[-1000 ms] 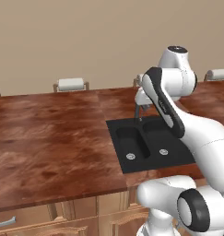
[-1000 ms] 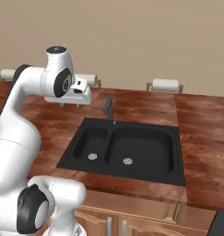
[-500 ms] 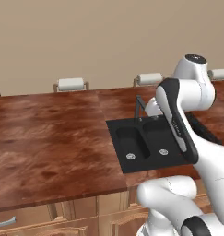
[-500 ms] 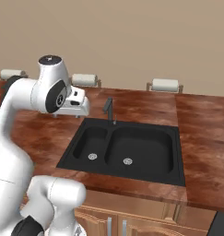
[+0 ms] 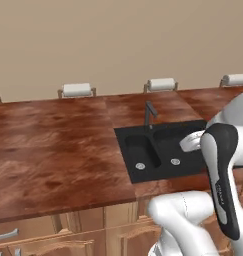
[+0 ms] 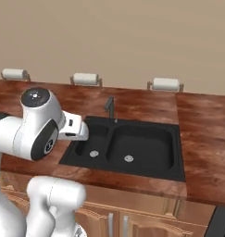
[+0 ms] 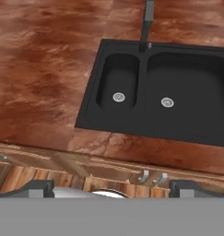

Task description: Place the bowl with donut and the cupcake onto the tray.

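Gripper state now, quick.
Gripper: jaws wide apart, open, holding nothing, looking down at the black sink.

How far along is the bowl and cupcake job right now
Nothing looks done yet. The arm hangs over the black double sink set in the wooden counter, and the end effector carries nothing visible between its fingertips. Left: finding the bowl, donut, cupcake and tray, then placing them.

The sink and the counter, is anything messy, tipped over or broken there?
No, nothing stands out. The black sink sits flat in the brown counter, its two basins look dry, each with a small round drain, and the faucet stands upright behind them. No spills or cracks show.
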{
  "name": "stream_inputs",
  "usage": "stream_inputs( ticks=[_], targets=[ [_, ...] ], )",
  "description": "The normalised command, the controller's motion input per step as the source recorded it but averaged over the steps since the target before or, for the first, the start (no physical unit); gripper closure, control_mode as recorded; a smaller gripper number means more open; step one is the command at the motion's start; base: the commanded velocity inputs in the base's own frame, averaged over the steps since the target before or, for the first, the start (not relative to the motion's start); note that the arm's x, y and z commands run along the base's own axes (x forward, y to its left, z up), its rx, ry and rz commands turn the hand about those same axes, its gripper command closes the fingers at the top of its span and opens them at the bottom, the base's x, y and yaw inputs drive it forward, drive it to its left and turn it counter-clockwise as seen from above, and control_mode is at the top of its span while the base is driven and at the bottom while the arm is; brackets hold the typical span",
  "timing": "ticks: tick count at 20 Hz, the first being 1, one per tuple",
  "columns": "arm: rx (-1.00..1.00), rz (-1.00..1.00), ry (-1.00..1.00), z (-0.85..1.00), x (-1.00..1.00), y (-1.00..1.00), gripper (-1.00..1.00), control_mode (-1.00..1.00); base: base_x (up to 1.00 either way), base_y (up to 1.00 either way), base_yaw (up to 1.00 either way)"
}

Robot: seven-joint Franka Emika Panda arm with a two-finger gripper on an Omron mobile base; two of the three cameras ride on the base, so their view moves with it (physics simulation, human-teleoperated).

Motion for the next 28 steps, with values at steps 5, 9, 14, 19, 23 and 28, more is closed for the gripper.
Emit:
stream_inputs(
  ticks=[5,9,14,19,23,28],
  targets=[
    [0.0,0.0,0.0,0.0,0.0,0.0,-1.0,1.0,-0.91,-0.38,-0.01],
    [0.0,0.0,0.0,0.0,0.0,0.0,-1.0,1.0,-0.25,-0.7,-0.06],
    [0.0,0.0,0.0,0.0,0.0,0.0,-1.0,1.0,0.0,-0.93,-0.06],
    [0.0,0.0,0.0,0.0,0.0,0.0,-1.0,1.0,0.0,-1.0,-0.05],
    [0.0,0.0,0.0,0.0,0.0,0.0,-1.0,1.0,0.0,-1.0,-0.04],
    [0.0,0.0,0.0,0.0,0.0,0.0,-1.0,1.0,0.07,-1.0,-0.04]
  ],
)
